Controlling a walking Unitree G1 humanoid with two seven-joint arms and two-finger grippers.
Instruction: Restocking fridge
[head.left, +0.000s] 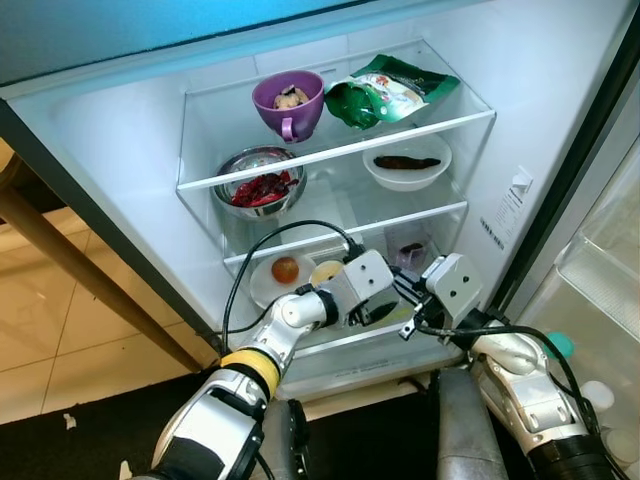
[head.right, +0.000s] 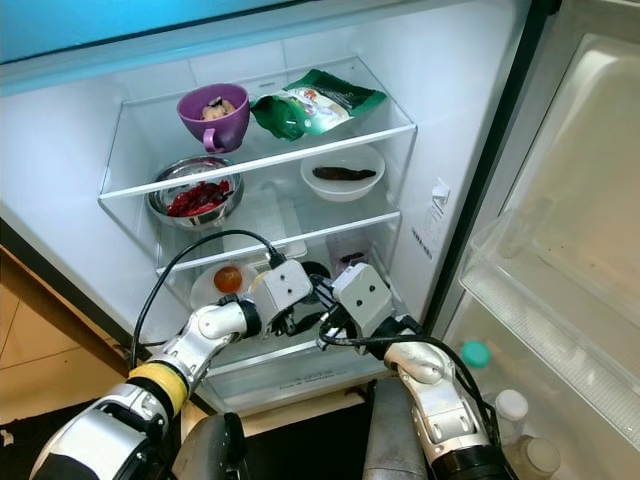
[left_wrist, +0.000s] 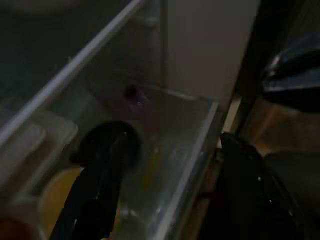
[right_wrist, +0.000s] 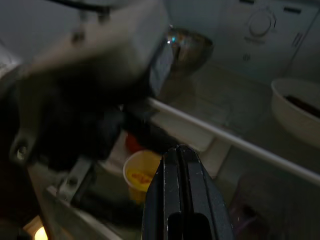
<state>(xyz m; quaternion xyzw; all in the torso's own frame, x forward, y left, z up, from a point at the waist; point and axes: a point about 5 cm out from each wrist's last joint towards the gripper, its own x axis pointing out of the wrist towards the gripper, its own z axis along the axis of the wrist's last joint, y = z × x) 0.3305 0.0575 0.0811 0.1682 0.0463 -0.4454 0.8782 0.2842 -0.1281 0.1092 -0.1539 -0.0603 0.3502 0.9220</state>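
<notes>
Here both claws crowd the lowest fridge shelf at frame centre; the right claw (right_wrist: 186, 200) is pressed together, the left claw open. Colliding there could tip the small yellow cup (right_wrist: 141, 174).

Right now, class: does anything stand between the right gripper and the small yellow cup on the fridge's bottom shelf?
Yes. The left gripper and its grey wrist block sit beside the small yellow cup, crowding the right gripper's path; its fingers are open.
</notes>
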